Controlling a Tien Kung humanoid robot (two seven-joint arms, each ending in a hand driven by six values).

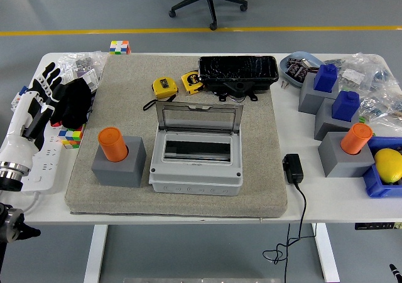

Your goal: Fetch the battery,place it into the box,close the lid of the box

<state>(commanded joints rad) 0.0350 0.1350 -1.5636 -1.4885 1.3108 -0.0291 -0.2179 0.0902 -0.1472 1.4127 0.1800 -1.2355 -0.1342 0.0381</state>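
An orange cylindrical battery (112, 144) stands upright in a grey block holder (119, 167) on the left of the grey mat (270, 170). Just right of it sits the grey box (195, 167). Its clear lid (198, 116) is raised and leans back, so the inside shows. A second orange cylinder (357, 137) stands in a grey block (339, 160) at the right. My left hand (45, 85) lies at the table's left edge over a white power strip, fingers extended and holding nothing, well left of the battery. No right arm shows.
Two yellow tape measures (164, 86) and a black case (239, 71) lie behind the box. Blue blocks in grey holders (326, 85), a lemon (389, 164) in a blue bin and plastic bags crowd the right. A black adapter (293, 168) lies by the mat. A black glove (74, 101) and a cube (71, 135) are at the left.
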